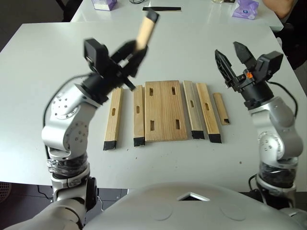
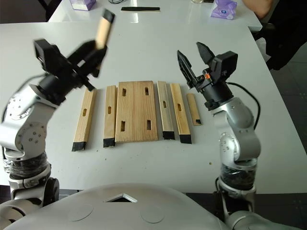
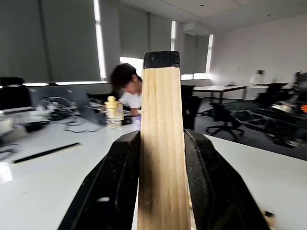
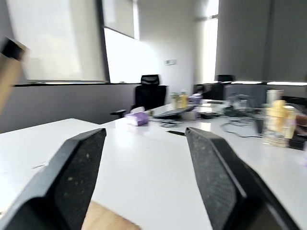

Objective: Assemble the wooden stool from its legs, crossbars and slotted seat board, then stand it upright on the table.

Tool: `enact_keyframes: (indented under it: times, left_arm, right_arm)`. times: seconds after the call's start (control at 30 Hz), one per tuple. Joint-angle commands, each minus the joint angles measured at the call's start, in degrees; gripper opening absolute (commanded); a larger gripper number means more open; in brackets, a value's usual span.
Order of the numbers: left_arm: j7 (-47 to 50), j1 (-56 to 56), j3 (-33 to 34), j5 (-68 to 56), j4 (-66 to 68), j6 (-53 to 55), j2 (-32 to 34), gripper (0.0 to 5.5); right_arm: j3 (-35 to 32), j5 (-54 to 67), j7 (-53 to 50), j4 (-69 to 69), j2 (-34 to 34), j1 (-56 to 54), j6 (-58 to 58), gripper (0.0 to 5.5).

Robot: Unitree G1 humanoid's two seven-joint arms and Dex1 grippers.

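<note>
Clamped between the two black fingers (image 3: 120, 187) of the left gripper (image 1: 136, 48), a short pale wooden bar (image 1: 146, 29) with a black-painted tip is held in the air above the white table (image 1: 48, 57). It is tilted, with its black end uppermost and pointing away from the robot. It hangs above the parts laid out below and touches none of them.

Those parts lie flat in a row at the middle of the table. At the centre is the broad rectangular wooden seat board (image 1: 165, 110), cut with four slots. To its left lie two light wooden slats with black near ends: the outer slat (image 1: 113, 118) a little apart and the inner slat (image 1: 138, 115) just beside the board. Each has one slot. To the board's right lie a greyish slat (image 1: 193, 109), a yellower slat (image 1: 209, 111) just beside it, and, farthest right, a shorter wooden strip (image 1: 221, 109).

The right gripper (image 1: 228, 49) is raised to the right of the row, its two black fingers (image 4: 76, 177) spread wide with nothing between them.

On a second white table (image 1: 206, 14) behind lie a thin black strip (image 1: 161, 8) and two purple boxes, one (image 1: 104, 4) at the left and one (image 1: 245, 8) at the right.
</note>
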Motion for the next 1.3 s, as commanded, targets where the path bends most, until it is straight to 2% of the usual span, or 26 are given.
enact_keyframes:
  times: [0.03,0.17,0.4,0.7,0.8,0.97,1.17,1.3]
  left_arm:
    - [-6.33,-0.20,-1.23,-9.90,1.42,5.31,2.14,1.30]
    - [-11.17,-1.97,-0.84,-15.37,2.95,8.47,5.81,1.30]
    - [-13.34,-0.45,-3.90,-11.47,0.71,5.13,8.34,1.30]
    - [-13.05,-0.56,-4.27,-17.23,-0.97,7.73,8.74,1.30]
    - [-13.81,0.36,-2.20,-24.51,1.17,11.43,9.57,1.30]
    - [-15.90,0.52,-1.96,-26.46,2.66,12.78,11.35,1.30]
    - [-18.21,1.45,-3.83,-23.42,1.62,11.11,12.11,1.30]
    - [-14.86,-0.34,-3.62,-25.03,-0.12,11.21,10.32,1.30]
  right_arm:
    - [-0.76,14.17,9.88,-2.78,-7.04,-1.62,8.60,3.05]
    - [-1.27,22.71,15.54,-4.29,-12.01,-2.40,12.48,3.05]
    - [5.01,17.78,19.17,-1.51,-14.57,-6.91,11.21,3.05]
    - [7.55,17.95,20.02,-2.08,-12.79,-7.14,10.73,3.05]
    - [5.46,25.53,18.74,-1.35,-11.24,-8.29,13.57,3.05]
    - [4.27,32.18,17.04,-0.71,-10.87,-10.09,15.58,3.05]
    - [5.98,30.63,16.05,-1.20,-10.54,-9.95,15.42,3.05]
    - [9.08,26.03,17.03,-1.47,-10.94,-9.20,14.34,3.05]
